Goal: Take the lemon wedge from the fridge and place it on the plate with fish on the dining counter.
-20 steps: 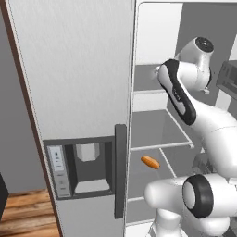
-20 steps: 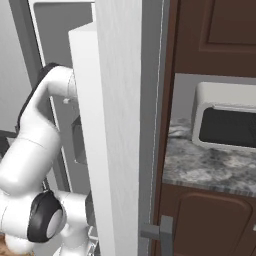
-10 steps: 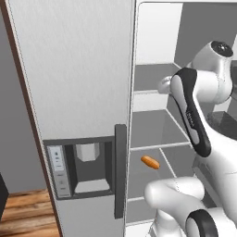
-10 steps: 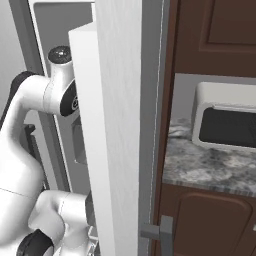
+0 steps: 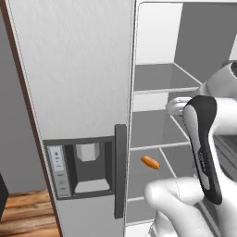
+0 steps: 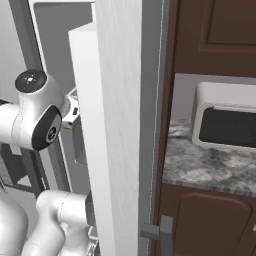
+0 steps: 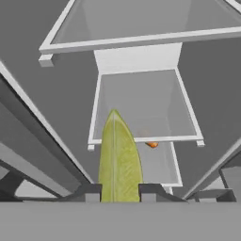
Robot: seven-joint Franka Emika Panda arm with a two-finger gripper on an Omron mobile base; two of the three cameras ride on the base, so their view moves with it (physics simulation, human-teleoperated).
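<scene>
in your left base view the fridge (image 5: 83,92) stands with its right side open, an orange oblong item (image 5: 149,162) on a shelf. in your hand view the gripper (image 7: 120,192) is clamped on the lemon wedge (image 7: 118,160) (it stands between the fingertips), shelves beyond.

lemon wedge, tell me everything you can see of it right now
The lemon wedge is a yellow-green sliver with a pointed tip and a faint ridge down its middle, its surface finely textured. In the hand view it stands between the two dark fingertips of the end effector, which is closed on its lower end, tip pointing away from the camera toward the fridge shelves. It looks lifted clear of every shelf, touching only the fingers.
</scene>
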